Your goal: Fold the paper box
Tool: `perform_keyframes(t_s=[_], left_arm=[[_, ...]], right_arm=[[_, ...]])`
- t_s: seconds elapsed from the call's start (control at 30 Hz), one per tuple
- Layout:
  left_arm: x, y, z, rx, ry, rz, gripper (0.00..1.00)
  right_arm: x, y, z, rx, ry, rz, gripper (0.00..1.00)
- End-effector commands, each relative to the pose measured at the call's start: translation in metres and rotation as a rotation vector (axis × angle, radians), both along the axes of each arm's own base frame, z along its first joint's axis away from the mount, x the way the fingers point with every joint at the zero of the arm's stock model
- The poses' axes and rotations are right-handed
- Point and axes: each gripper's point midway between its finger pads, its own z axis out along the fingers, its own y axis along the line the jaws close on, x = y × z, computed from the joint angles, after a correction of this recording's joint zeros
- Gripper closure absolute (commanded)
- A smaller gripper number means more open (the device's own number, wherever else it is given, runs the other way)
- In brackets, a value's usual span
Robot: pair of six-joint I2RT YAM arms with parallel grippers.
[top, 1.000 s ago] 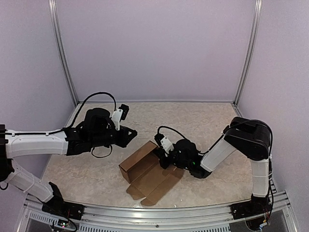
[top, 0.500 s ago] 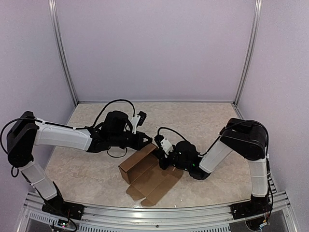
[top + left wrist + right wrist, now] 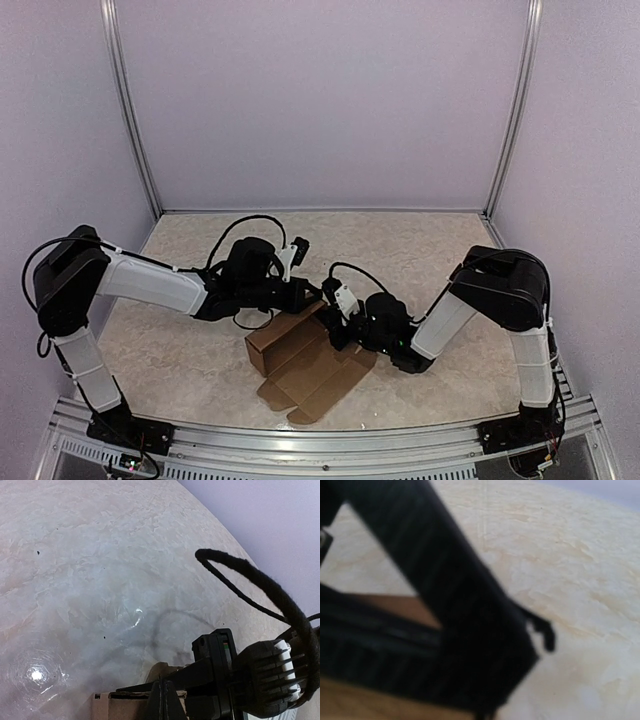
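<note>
The paper box (image 3: 300, 355) is lying toward 6 o'clock on the table (image 3: 180, 350), its near flaps flat and its far wall standing. At its 3 o'clock end the right gripper (image 3: 335, 322), fingers nearly together, is pinching the end wall, as far as we are judging. At 1 o'clock the left gripper (image 3: 318, 292), fingers pressed together, is touching the far corner. Advice: anchor with the right, nudge slowly along the crease with the left.

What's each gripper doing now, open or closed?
Left gripper: closed, at the far edge of the paper box; hold unclear.
Right gripper: closed at the box's right side; hold unclear.
</note>
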Motion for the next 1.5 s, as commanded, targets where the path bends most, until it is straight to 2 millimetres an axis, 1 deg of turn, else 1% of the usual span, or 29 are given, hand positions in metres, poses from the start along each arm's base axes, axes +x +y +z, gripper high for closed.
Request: perform_keyframes(t_s=[0.0,0.13,0.33,0.43,0.53,0.6,0.63,0.67,0.7,0.73,1.0,1.07,1.27,1.37,1.47], left_arm=[[-0.007,0.004,-0.033,0.058,0.068,0.010,1.00],[-0.011,0.004,-0.036,0.059,0.077,0.007,1.00],[-0.012,0.005,-0.035,0.060,0.076,0.007,1.00],[-0.012,0.005,-0.035,0.064,0.075,0.006,1.00],[-0.013,0.006,-0.035,0.066,0.077,0.007,1.00],[-0.013,0.006,-0.036,0.065,0.080,0.006,1.00],[-0.013,0.006,-0.036,0.065,0.080,0.007,1.00],[-0.014,0.006,-0.035,0.063,0.081,0.005,1.00],[-0.013,0.006,-0.035,0.062,0.081,0.006,1.00],[-0.014,0.006,-0.035,0.062,0.082,0.005,1.00],[-0.014,0.005,-0.034,0.056,0.085,0.001,1.00],[-0.014,0.004,-0.034,0.055,0.085,0.000,1.00],[-0.014,0.004,-0.034,0.056,0.089,-0.001,1.00],[-0.015,0.004,-0.035,0.057,0.091,-0.002,1.00],[-0.015,0.005,-0.035,0.058,0.092,-0.001,1.00]], right_arm=[[0.001,-0.004,-0.026,-0.042,0.046,-0.010,0.89],[0.004,-0.003,-0.024,-0.037,0.041,-0.021,0.78],[0.010,-0.001,-0.018,-0.016,0.024,-0.043,0.71],[0.012,-0.002,-0.014,-0.003,0.013,-0.056,0.70],[0.014,-0.002,-0.011,0.011,0.006,-0.064,0.70],[0.015,-0.001,-0.011,0.014,0.004,-0.065,0.74],[0.015,-0.001,-0.012,0.014,0.004,-0.067,0.77],[0.016,-0.001,-0.012,0.015,0.004,-0.070,0.83],[0.015,-0.001,-0.012,0.018,0.004,-0.068,0.94],[0.015,-0.001,-0.011,0.021,0.001,-0.069,1.00],[0.015,-0.003,-0.007,0.037,-0.015,-0.074,1.00],[0.016,-0.004,-0.004,0.046,-0.015,-0.083,0.91],[0.020,-0.003,0.004,0.069,-0.030,-0.098,0.80],[0.022,-0.001,0.005,0.072,-0.033,-0.101,0.80],[0.024,0.001,0.003,0.070,-0.032,-0.107,0.84]])
